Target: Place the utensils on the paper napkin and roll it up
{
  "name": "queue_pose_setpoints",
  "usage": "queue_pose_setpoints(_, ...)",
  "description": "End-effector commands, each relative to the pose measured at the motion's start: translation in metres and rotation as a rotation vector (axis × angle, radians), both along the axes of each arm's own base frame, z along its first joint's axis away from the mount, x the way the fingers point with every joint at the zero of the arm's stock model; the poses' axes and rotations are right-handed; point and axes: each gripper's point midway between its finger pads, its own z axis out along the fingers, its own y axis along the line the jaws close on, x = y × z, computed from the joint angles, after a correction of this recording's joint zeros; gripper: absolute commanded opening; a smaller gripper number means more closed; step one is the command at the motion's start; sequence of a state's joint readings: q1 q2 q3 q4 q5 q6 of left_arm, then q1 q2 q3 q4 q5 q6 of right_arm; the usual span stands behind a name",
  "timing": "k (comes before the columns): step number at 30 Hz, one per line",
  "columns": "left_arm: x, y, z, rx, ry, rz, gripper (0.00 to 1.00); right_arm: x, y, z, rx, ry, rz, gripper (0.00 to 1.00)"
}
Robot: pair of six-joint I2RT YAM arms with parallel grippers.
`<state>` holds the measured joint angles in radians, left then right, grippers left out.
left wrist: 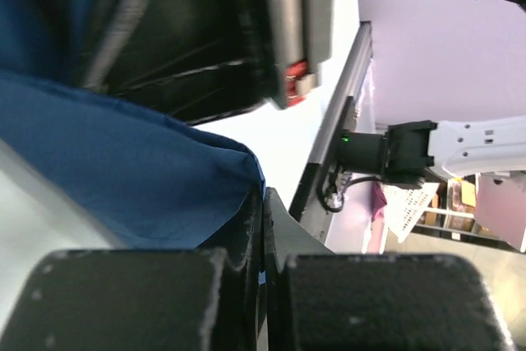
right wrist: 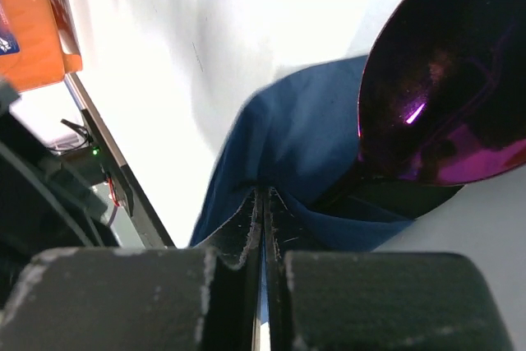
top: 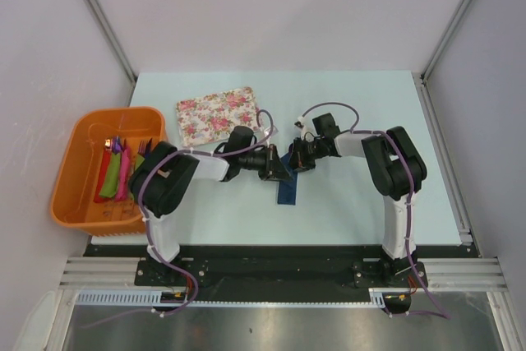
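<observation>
From above, our left gripper [top: 278, 172] and right gripper [top: 296, 159] met over the paper napkin [top: 288, 191], mid-table [top: 353, 113], nearer its front edge. We judged that two pinches so close could tear the thin sheet if pulled apart. The orange basket [top: 103, 172] beyond the left edge held red, pink and green rolls [top: 115, 174]; the floral tray [top: 218, 114] carried nothing we could see.

On the left wrist, the left gripper [left wrist: 263, 203] was clamped on a napkin [left wrist: 140, 162] fold, which might slip free.

On the right wrist, the right gripper [right wrist: 263, 196] pinched the napkin [right wrist: 288, 137] beside the purple spoon [right wrist: 444, 96]; lifting the cloth could tip it off. Only the basket's corner [right wrist: 33, 22] showed.
</observation>
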<state>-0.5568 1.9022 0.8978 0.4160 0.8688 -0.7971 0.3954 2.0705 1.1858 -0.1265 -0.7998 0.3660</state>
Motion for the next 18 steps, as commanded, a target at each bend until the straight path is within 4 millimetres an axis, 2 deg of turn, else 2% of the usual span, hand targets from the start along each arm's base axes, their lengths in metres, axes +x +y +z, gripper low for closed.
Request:
queue_pose_setpoints(1,-0.008,-0.023,0.025,-0.089,-0.046,-0.049,0.0,-0.005,-0.013,-0.033,-0.094,0.015,-0.02,0.0)
queue_pose_setpoints(6,-0.008,-0.024,-0.013,-0.028,0.011,-0.017,0.0,-0.005,-0.014,-0.031,-0.093,0.013,-0.019,0.0)
queue_pose_setpoints(12,-0.004,-0.008,-0.052,0.072,0.034,0.029,0.0,-0.004,-0.012,-0.022,-0.083,0.01,-0.017,0.0)
queue_pose_setpoints(15,-0.006,-0.001,-0.064,0.101,0.053,0.039,0.0,-0.002,-0.007,-0.009,-0.054,0.002,-0.011,0.0)
queue_pose_setpoints(18,-0.008,0.003,-0.07,0.106,0.063,0.036,0.0,0.005,-0.003,0.018,0.009,-0.015,-0.008,0.03)
